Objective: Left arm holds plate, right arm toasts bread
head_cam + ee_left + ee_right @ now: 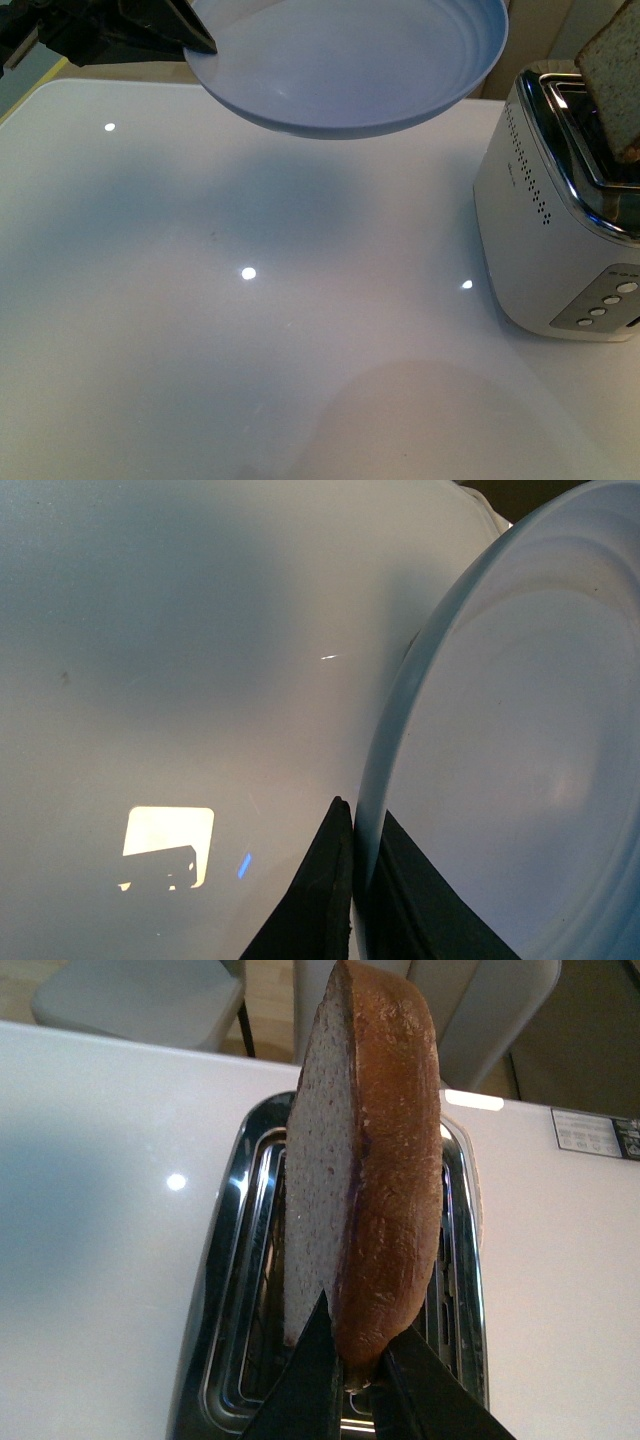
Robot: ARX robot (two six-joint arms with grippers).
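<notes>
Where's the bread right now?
Front view, far right: the bread is pinched upright in the right gripper, just above the slots of the toaster.

Left hand (200, 40) gripping raised plate (350, 70), bread (612, 75) over toaster (530, 230)

Plate (520, 780) cropped on the side away from left gripper (355, 825) | bread (370, 1160) base hidden between right gripper (360, 1345) fingers | toaster (530, 220) button labels unreadable

Pale blue plate (350, 60) aloft at a tilt; brown-crusted bread slice (365, 1160) upright over toaster (540, 230)
</notes>
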